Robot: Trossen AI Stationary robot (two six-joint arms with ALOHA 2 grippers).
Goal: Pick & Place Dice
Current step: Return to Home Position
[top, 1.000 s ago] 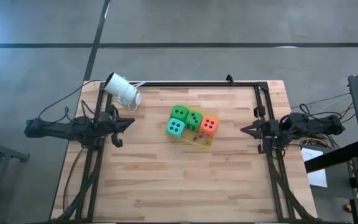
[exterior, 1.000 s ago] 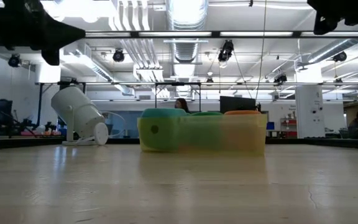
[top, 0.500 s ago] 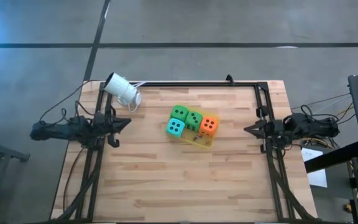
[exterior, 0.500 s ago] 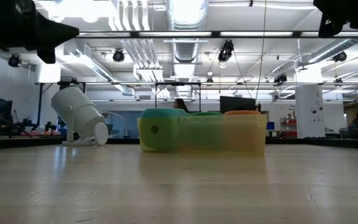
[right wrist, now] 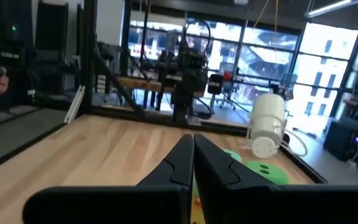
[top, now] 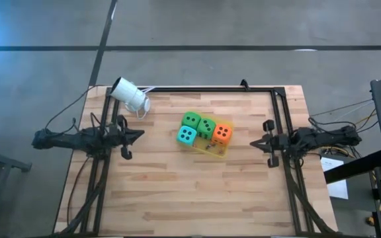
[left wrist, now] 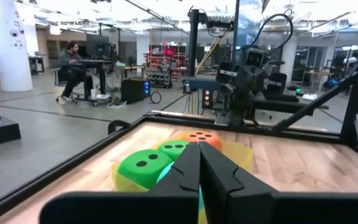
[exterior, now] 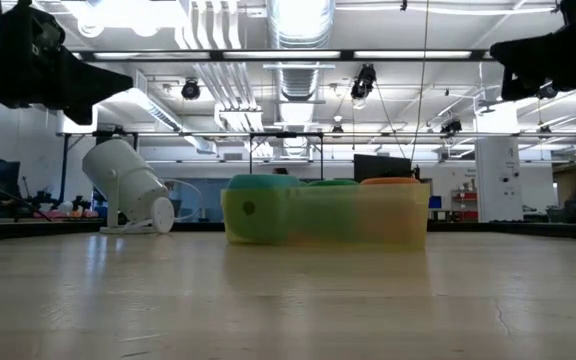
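Four dice (top: 206, 127) in yellow bin (top: 214, 153) — centre | left hand (top: 141, 134), right hand (top: 253, 141) clenched at side edges

four dice in all: two bright green, the first green die (top: 190, 119) and the second green die (top: 206, 125), plus one teal die (top: 186, 135) and one orange-red die (top: 222, 133). one yellow bin (top: 215, 152). one white cylinder-shaped camera (top: 131, 96). one wooden table (top: 197, 192). two dark arms, so one left gripper (top: 141, 134) and one right gripper (top: 252, 141), with two fingers on each. one seated person (left wrist: 72, 59) in the room beyond, seen in the left wrist view.
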